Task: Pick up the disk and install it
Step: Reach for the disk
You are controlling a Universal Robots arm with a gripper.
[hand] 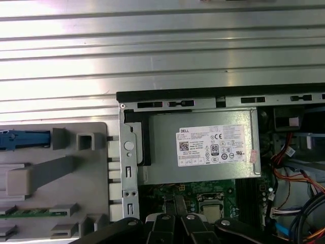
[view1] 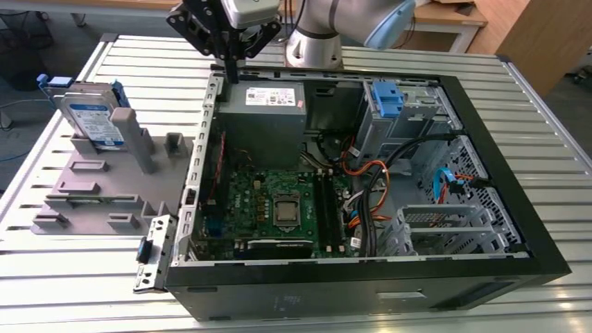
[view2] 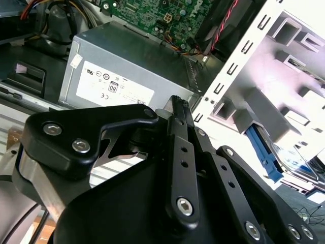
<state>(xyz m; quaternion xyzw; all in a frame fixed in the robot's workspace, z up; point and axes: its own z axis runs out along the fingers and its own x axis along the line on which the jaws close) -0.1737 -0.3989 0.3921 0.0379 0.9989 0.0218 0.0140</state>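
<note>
While the black pincer (view1: 229,69) hangs pressed together, empty, above the grey metal power supply box (view1: 263,104), the flat silver blue-framed disk (view1: 93,119) stands upright in a grey plastic holder (view1: 93,179) at the exterior view's left; arriving unopened could topple it.

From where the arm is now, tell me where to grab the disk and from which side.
Probably from above: pinch the disk across its two flat faces near the top edge. It stands on edge in the grey holder, with its upper part free.
</note>
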